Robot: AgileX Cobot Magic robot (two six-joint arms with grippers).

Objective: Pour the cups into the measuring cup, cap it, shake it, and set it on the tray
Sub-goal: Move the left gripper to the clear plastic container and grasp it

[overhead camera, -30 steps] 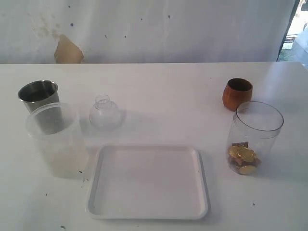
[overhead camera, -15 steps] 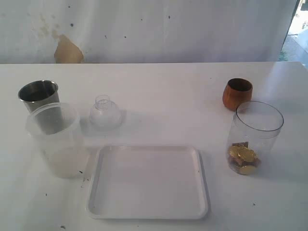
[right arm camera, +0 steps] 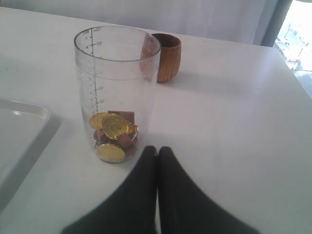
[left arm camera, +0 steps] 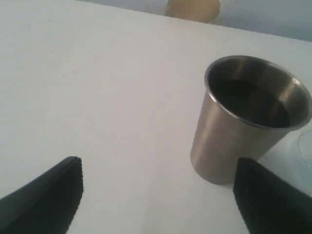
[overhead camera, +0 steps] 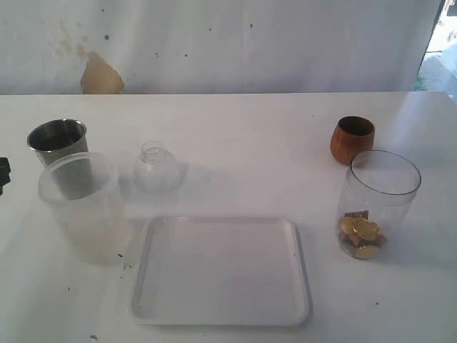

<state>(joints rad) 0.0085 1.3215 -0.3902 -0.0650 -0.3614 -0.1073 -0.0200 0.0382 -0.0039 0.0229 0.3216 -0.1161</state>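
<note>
The steel tumbler [overhead camera: 57, 140] [left arm camera: 248, 117] stands at the far left, with the frosted plastic cup [overhead camera: 82, 207] just in front of it. My left gripper [left arm camera: 158, 195] is open and empty, and the tumbler sits a little beyond one of its fingers [left arm camera: 268, 200]. Only a dark tip of that gripper [overhead camera: 3, 175] shows at the left edge of the exterior view. The wooden cup [overhead camera: 352, 138] [right arm camera: 165, 56] stands behind the measuring cup [overhead camera: 377, 204] [right arm camera: 117, 92], which holds gold coins and brown pieces. My right gripper [right arm camera: 157, 153] is shut and empty, well short of the measuring cup and above the table.
The white tray [overhead camera: 220, 270] [right arm camera: 19, 131] lies at the front middle, between the frosted cup and the measuring cup. A small clear dome-shaped lid [overhead camera: 156, 168] rests behind the tray, right of the tumbler. A tan patch marks the back wall.
A dark tip of my left gripper has come into sight at the left edge of the exterior view. The cups, lid, tray and measuring cup have not moved.
</note>
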